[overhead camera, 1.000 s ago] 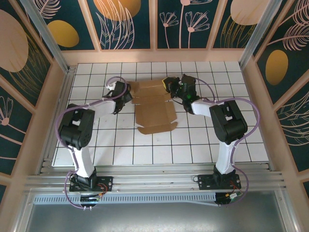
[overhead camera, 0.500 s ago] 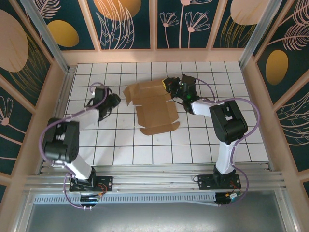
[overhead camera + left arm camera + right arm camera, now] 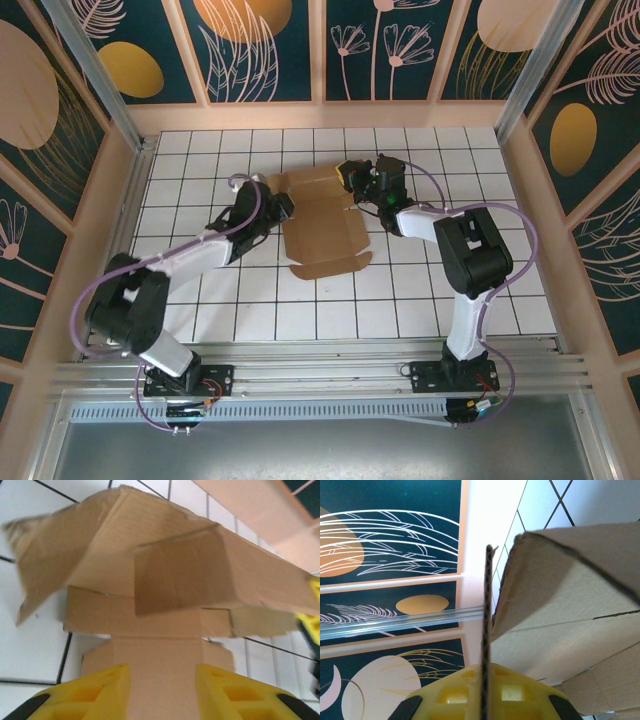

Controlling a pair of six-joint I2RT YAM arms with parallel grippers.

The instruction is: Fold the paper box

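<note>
- The left gripper (image 3: 283,207) is back at the paper box (image 3: 322,225), jaws apart over a flap.
- The right gripper (image 3: 350,176) stays clamped on its far-right flap.
- The paper box lies mid-way on the white tiled table (image 3: 420,300), with floral walls (image 3: 260,50) around.

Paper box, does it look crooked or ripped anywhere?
No rip shows. The paper box just sits lopsided: its far flaps stand up at different tilts, while the near flap seems to lie flat on the table. The right gripper pinches one far-corner flap.
</note>
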